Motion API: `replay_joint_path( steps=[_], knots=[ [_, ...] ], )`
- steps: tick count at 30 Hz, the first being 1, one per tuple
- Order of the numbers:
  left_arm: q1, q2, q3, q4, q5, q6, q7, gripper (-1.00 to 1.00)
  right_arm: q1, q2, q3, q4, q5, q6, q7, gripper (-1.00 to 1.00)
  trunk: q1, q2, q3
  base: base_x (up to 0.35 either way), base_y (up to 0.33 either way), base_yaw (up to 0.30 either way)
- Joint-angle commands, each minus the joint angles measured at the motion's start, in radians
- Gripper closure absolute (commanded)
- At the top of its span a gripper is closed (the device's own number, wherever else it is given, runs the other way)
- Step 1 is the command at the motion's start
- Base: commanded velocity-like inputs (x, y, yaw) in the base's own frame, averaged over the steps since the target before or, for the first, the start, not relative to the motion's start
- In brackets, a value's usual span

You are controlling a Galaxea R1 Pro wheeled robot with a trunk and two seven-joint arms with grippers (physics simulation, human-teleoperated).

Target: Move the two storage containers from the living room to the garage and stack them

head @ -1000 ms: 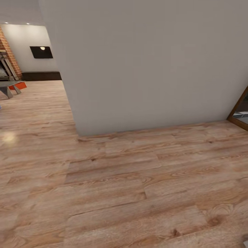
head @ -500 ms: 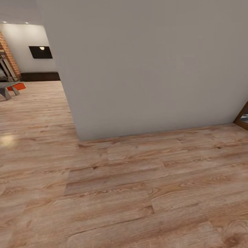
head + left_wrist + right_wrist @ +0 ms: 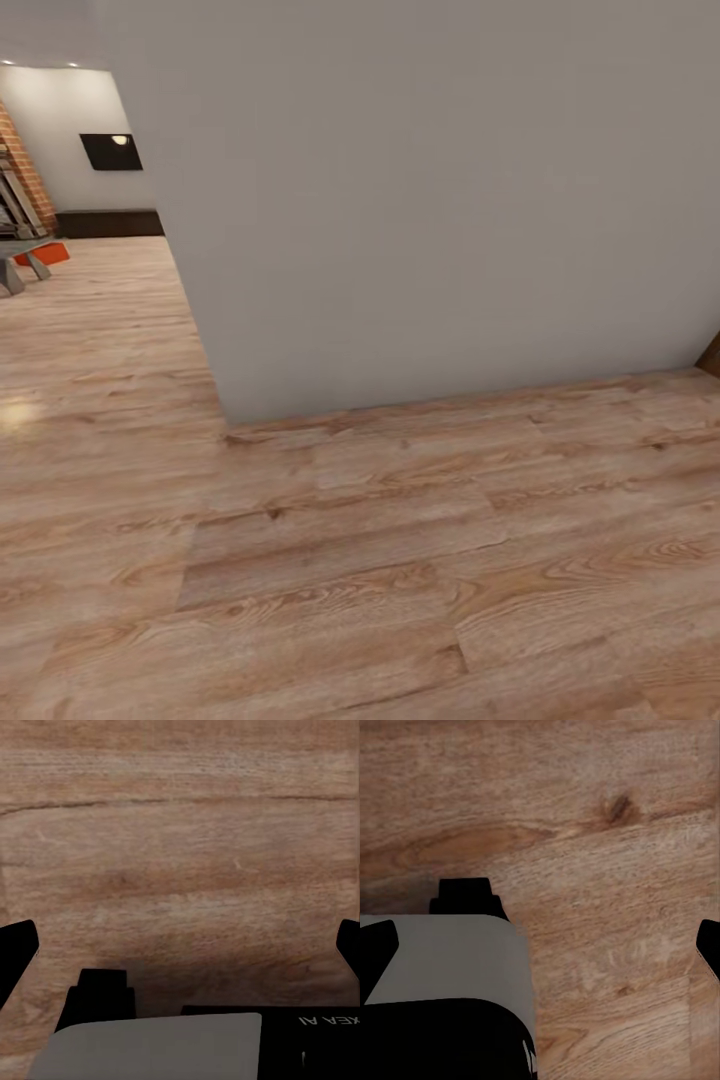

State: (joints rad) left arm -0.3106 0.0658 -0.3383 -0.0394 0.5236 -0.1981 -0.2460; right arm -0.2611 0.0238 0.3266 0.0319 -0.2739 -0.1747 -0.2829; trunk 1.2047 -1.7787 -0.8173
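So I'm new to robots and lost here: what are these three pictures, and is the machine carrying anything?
It is a wheeled robot with two arms, rendered in a simulator. The big picture comes from its head camera: a grey wall ahead, wood floor below, and far off an orange bin by a bench. The other two come from cameras on each arm, looking down at the floor. The left pincer and right pincer are both open, with dark fingertips at the edges, holding nothing.

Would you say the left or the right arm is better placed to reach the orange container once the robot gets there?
Left, tentatively: the orange container sits far off at the head view's left, beside the bench. Both the left gripper and right gripper hang open and empty over wood floor.
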Motion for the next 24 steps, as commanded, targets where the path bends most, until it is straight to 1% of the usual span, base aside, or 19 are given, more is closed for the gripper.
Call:
replay_joint_path(
  steps=[1, 24],
  knots=[
    [-0.001, 0.000, -0.008, 0.001, 0.010, -0.003, -0.004, -1.00, -0.001, 0.001, 0.008, 0.003, -0.010, -0.007, -0.001, -1.00, 0.001, 0.000, -0.001, 0.342, 0.005, 0.000],
    [-0.001, 0.002, -0.008, 0.001, 0.010, -0.003, -0.004, -1.00, -0.001, 0.003, 0.009, -0.001, -0.011, -0.007, -0.001, -1.00, 0.001, 0.000, -0.001, 0.342, 0.001, 0.000]
  ],
)
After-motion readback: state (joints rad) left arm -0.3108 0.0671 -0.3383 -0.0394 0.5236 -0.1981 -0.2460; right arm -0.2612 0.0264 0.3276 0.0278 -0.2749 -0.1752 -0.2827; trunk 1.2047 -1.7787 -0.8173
